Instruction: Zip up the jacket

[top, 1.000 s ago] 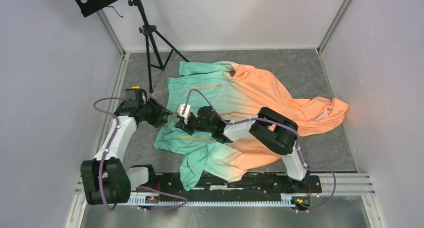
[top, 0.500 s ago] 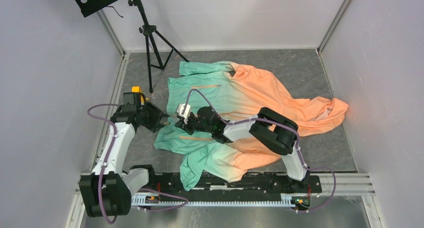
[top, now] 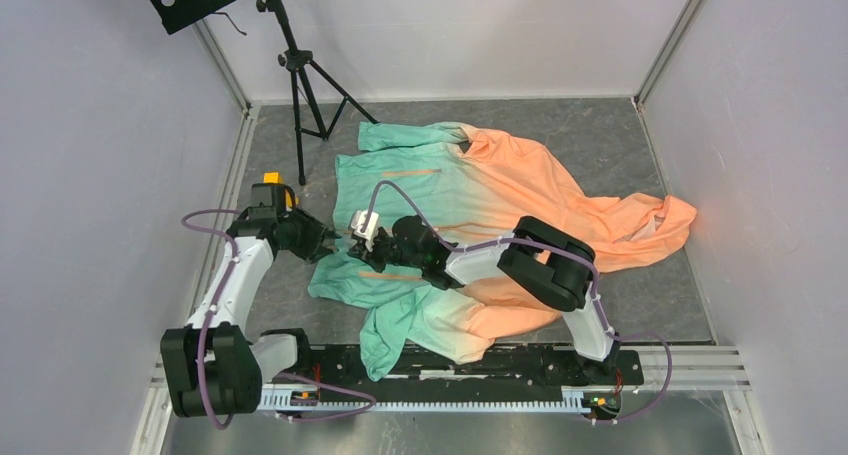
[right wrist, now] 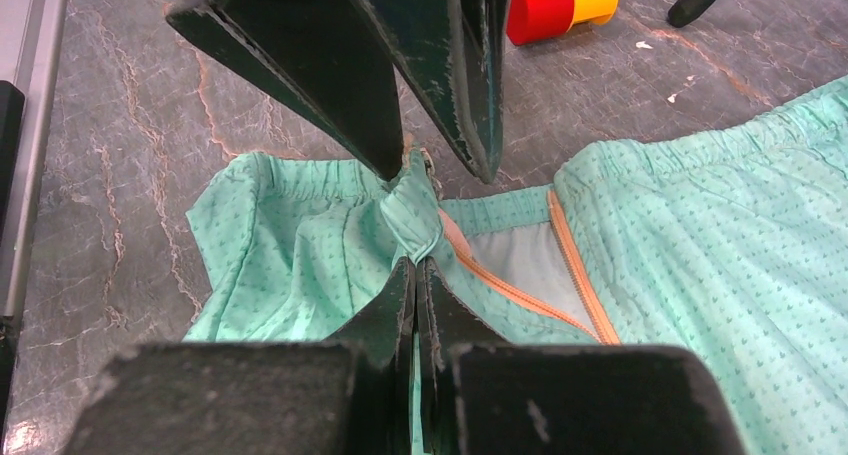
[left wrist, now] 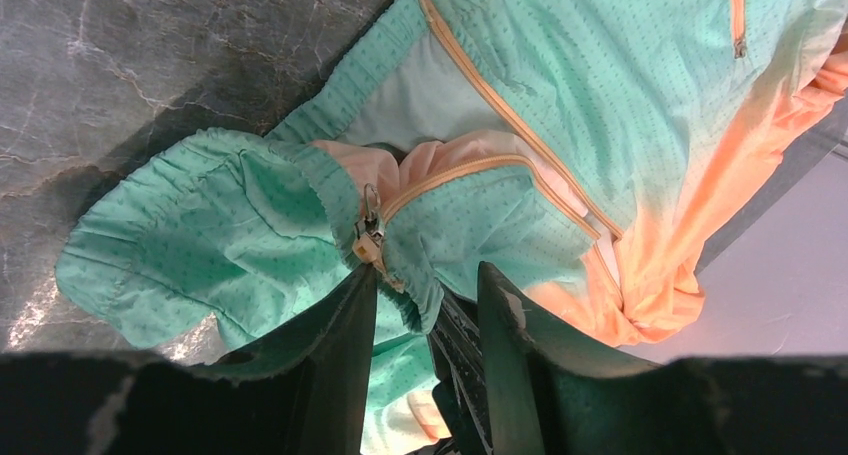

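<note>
**A:** What are the pincers doing?

**B:** The right pincer point(right wrist: 415, 273) is clenched on a fold of the jacket point(top: 500, 190), at its hem point(right wrist: 300, 170). The left pincer point(left wrist: 427, 275) faces it with jaws apart, straddling that same fold. The slider point(left wrist: 368, 237) sits just by one finger.

**A:** Anything in the way?

**B:** Bunched hem fills the left gap, and the right fingers sit directly behind it. Past the fold, the two sides of the zipper point(right wrist: 578, 265) lie apart. The right arm point(top: 545, 260) stretches across the jacket's middle.

**A:** And the jacket itself?

**B:** It's spread on the grey worktop point(top: 620, 125), mint end towards the left arm point(top: 232, 280), peach end to the right. A tripod point(top: 300, 85) stands beyond it, apart.

**A:** Any change from a second ago?

**B:** The left arm has shifted slightly and its cable loop sits differently. The jacket and right arm lie much as before.
</note>
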`<state>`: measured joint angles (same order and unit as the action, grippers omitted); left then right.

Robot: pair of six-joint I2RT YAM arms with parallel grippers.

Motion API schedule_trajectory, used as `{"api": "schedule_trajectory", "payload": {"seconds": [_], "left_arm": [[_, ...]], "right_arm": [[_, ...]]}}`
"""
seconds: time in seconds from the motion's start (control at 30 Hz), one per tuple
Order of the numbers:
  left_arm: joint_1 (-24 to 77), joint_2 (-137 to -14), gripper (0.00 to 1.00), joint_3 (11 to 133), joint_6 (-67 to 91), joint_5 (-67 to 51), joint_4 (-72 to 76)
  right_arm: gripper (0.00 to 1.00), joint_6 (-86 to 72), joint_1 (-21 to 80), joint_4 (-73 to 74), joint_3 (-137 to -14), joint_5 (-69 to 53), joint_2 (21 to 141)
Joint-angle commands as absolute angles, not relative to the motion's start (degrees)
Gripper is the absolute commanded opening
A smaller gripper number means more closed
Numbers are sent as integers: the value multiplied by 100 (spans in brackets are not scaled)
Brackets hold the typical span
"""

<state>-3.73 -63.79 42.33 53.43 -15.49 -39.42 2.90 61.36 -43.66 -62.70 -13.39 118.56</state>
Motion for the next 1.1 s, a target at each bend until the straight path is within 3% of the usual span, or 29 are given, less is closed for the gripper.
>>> {"api": "schedule_trajectory", "payload": {"seconds": [0.0, 0.17, 0.2, 0.27, 0.3, 0.4, 0.5, 0.7, 0.87, 1.07], "left_arm": [[-387, -6578, 47, 4166, 5473, -1569, -3674], [-384, -6634, 35, 4045, 5412, -1589, -3315], [-387, -6659, 29, 4060, 5321, -1622, -3238], [-382, -6722, 5, 4191, 4886, -1749, -3099], [-386, -6739, 2, 4279, 4599, -1781, -3077], [-380, -6680, 2, 4463, 3757, -1831, -3083], [-370, -6386, 2, 4210, 3053, -2405, -2485], [-263, -5265, 2, 3622, 1893, -2798, -1782], [-234, -4984, 2, 3401, 1199, -3094, -1724], [-139, -4728, 2, 3254, 812, -3088, -1661]], "right_arm": [[0, 365, 6177, -4454, -6408, -1259, 11625], [1, 369, 6221, -4453, -6435, -1242, 11632], [0, 384, 6226, -4410, -6451, -1247, 11629], [0, 336, 6225, -4137, -6486, -1213, 11554], [3, 278, 6223, -3984, -6487, -1142, 11464], [35, 118, 6143, -3337, -6460, -1148, 11129], [55, -283, 5867, -2800, -6390, -1499, 10755], [71, -601, 4990, -3372, -5790, -2034, 10197], [72, -51, 4798, -3025, -6679, -3136, 10806], [73, 151, 4785, -3681, -7019, -4205, 11341]]}}
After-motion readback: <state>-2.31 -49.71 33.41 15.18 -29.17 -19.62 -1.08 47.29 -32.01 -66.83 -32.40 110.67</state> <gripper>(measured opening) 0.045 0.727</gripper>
